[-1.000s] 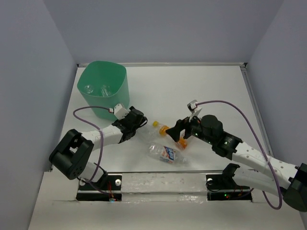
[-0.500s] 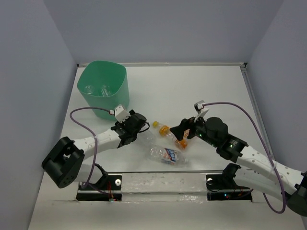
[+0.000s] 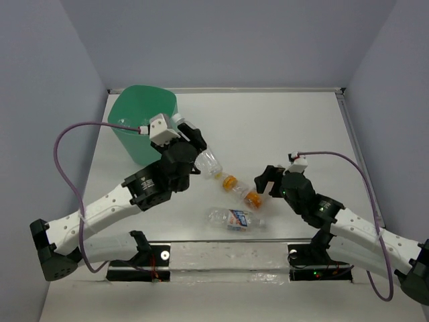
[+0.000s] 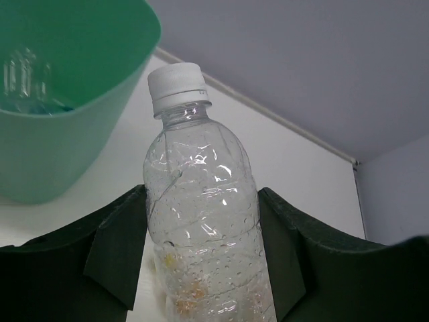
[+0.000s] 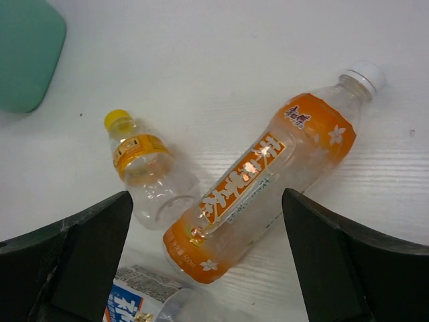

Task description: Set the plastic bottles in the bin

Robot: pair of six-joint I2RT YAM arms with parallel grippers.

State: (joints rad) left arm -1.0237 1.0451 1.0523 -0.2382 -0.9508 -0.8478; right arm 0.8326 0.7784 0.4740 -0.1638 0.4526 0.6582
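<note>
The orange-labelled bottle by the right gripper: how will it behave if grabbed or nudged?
The orange-labelled bottle looks empty, so probably light. Lying on its side, round-bodied, it may roll if nudged. Its thin clear wall may dent under the right gripper's squeeze.

Right wrist: blue-labelled bottle (image 5: 141, 295) cut by bottom edge, bin (image 5: 27, 54) cropped to corner. Left wrist: clear bottle (image 4: 201, 221) base cropped.

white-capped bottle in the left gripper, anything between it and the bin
Nothing visible. The left gripper holds the white-capped bottle up beside the bin, cap near the rim, with only a clear gap between them.
</note>
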